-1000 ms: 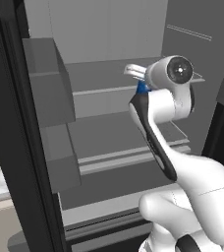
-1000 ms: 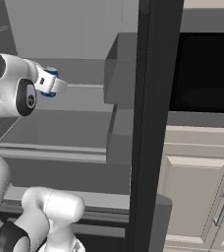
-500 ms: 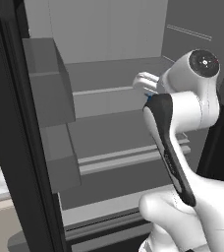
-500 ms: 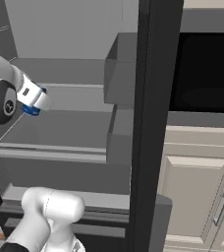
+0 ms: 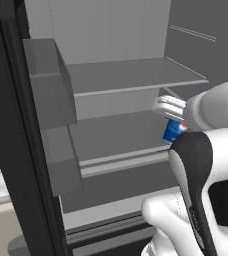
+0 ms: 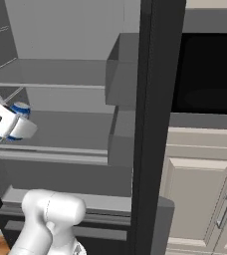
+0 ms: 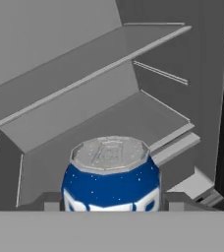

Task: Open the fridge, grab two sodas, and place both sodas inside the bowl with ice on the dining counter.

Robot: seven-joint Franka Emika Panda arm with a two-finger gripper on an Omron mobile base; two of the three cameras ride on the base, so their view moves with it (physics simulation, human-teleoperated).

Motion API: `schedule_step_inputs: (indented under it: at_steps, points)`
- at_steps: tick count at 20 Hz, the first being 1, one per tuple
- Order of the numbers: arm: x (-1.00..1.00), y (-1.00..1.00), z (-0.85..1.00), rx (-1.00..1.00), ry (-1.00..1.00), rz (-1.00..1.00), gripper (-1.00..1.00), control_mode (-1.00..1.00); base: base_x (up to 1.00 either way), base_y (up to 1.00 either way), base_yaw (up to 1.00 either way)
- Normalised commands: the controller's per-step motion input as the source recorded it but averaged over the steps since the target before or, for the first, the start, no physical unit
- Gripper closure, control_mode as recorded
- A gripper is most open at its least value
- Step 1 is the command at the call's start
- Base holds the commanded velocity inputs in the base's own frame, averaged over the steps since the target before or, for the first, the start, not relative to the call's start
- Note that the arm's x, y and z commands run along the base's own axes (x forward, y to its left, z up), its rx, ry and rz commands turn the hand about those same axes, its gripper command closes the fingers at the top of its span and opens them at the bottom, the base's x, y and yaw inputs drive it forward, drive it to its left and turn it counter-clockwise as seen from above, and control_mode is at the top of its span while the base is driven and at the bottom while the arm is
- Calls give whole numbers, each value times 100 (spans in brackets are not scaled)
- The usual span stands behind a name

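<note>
Between the gripper's (image 7: 112,204) fingers sits the blue soda can (image 7: 111,175), clamped on both sides and lifted clear of the grey shelves, its silver top facing the hand camera. From the left base view the can (image 5: 173,130) hangs in front of the lower shelf (image 5: 116,132) of the open fridge (image 5: 136,80). Door bins (image 6: 123,69) line the black door (image 6: 155,124), beside cream cabinets (image 6: 200,199).

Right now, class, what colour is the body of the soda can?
Blue, with a silver-grey top; the soda can shows best in the hand view.
</note>
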Motion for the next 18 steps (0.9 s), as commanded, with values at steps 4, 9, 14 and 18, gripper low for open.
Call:
schedule_step_inputs:
  at_steps: [4, 9, 14, 18]
  points:
    - [-74, -6, -2, 7, 0, -1, 100, -100, 0, 0, 0]
    - [-22, -8, -7, 5, 0, -2, 100, -100, 0, 0, 0]
    - [0, 0, 0, 0, 0, 0, 100, 100, -57, 11, -11]
    - [0, 0, 0, 0, 0, 0, 100, 100, -100, 29, -20]
